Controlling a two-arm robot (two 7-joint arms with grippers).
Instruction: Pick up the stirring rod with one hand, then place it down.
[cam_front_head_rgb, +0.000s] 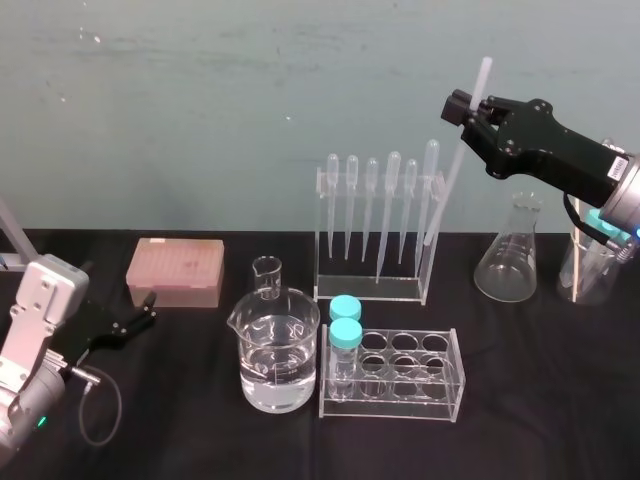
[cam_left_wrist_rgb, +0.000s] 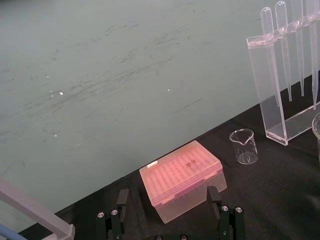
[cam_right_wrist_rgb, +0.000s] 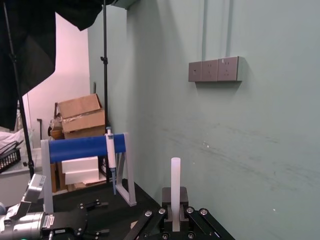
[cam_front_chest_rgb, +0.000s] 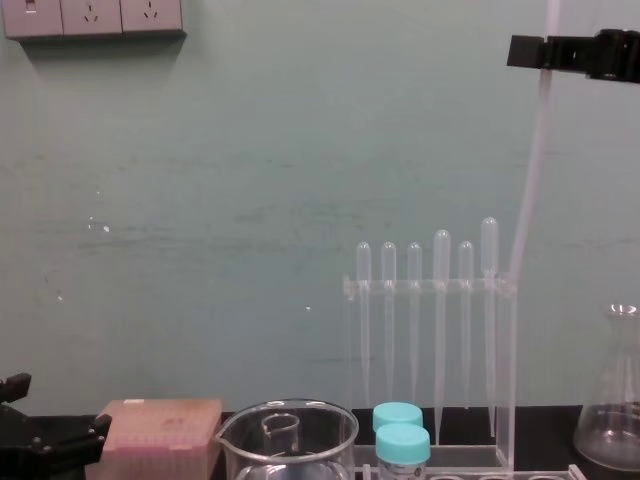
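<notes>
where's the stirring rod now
Head view, right side: the stirring rod leans, held by the right gripper, its lower end at the right end of the pipette rack.

Centre: pipette rack (cam_front_head_rgb: 370, 288), tube rack (cam_front_head_rgb: 440, 385) below it, beaker (cam_front_head_rgb: 275, 360) left of that. Upper right: stirring rod (cam_front_head_rgb: 483, 75) in my right gripper (cam_front_head_rgb: 468, 108).

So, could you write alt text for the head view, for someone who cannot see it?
The right gripper, high at right, is shut on the stirring rod, which slants down beside the pipette rack. The left gripper rests open near a pink tip box.
</notes>
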